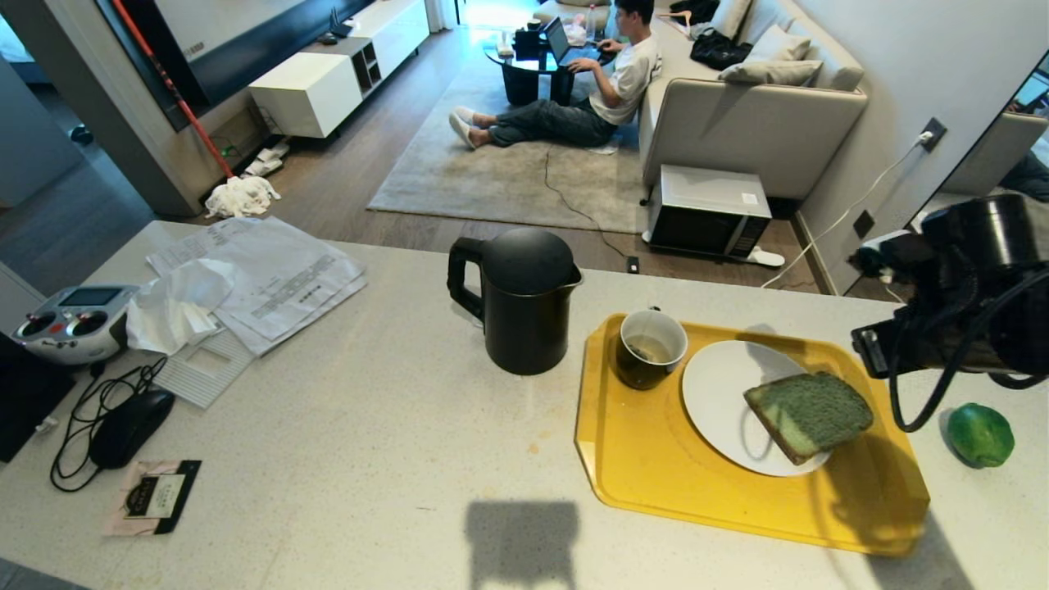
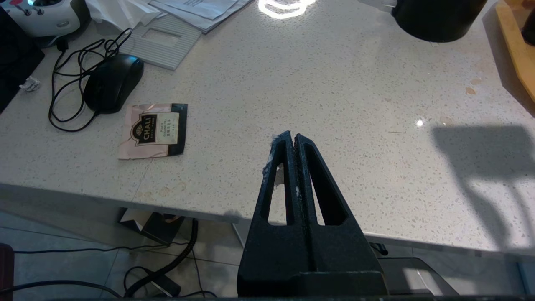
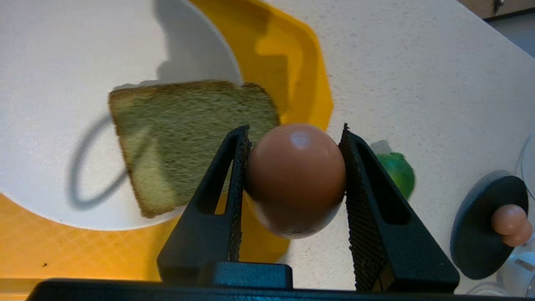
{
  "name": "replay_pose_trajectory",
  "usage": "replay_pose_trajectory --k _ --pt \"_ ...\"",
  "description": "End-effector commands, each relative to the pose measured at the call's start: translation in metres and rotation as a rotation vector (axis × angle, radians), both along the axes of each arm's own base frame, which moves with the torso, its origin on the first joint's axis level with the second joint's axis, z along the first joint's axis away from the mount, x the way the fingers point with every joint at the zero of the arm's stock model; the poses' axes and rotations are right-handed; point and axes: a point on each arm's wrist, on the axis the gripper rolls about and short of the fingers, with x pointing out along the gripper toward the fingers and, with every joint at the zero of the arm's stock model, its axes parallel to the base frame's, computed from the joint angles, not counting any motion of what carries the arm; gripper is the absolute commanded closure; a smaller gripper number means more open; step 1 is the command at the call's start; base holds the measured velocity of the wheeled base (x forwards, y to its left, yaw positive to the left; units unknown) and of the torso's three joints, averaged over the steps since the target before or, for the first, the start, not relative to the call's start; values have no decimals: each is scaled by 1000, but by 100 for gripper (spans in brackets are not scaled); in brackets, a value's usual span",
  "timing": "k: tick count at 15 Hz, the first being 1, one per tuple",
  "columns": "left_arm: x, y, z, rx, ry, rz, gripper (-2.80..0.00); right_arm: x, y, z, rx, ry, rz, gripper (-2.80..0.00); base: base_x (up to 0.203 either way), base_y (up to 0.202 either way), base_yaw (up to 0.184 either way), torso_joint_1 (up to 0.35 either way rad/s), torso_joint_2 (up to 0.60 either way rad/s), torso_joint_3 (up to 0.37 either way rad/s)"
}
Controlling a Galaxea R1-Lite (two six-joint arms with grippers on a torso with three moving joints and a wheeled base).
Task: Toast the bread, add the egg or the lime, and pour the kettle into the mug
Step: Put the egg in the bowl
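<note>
Clearly we see the right gripper (image 3: 294,167) clamped on the egg (image 3: 295,179), a smooth pinkish-brown oval pressed between two black fingers with cross-hatched pads (image 3: 239,167); the jaws stand partly apart, as wide as the egg. Beyond the egg lies the bread (image 3: 184,138), a thick squarish slice with a spongy pale green crumb and a darker tan crust, resting on a round white plate (image 3: 62,83) with one corner overhanging the rim. The plate sits on a glossy yellow tray (image 3: 292,54) with clipped corners and a fine grid pattern. Just past the outer finger, the glossy green lime (image 3: 397,171) rests on the speckled pale stone counter (image 3: 418,62), off the tray. Two similar brown eggs (image 3: 510,223) sit as a pair on a dark round disc (image 3: 476,238), well apart from the jaws.

From the head view, the matte black kettle (image 1: 520,299) stands beside the tray's left edge, and the dark mug (image 1: 650,348) with its white inside sits in the tray's far left corner, next to the plate.

Our left gripper (image 2: 292,140) is shut, empty, over the counter's near edge, with a broad bare stretch of counter ahead of it and a tea sachet (image 2: 154,130) and a black mouse (image 2: 113,81) off to one side.
</note>
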Motion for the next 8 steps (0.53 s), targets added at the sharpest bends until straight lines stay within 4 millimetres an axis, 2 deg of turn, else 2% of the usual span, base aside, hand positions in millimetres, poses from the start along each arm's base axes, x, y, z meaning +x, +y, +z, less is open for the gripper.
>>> replay_pose_trajectory --k 1,4,8 --pt "0 0 0 0 2 0 0 17 22 -31 -30 100 44 0 0 0 0 0 0 0" --pt "0 0 0 0 2 0 0 20 39 -51 -51 161 80 0 0 0 0 0 0 0" --pt "0 0 0 0 2 0 0 8 60 -71 -70 234 151 0 0 0 0 0 0 0"
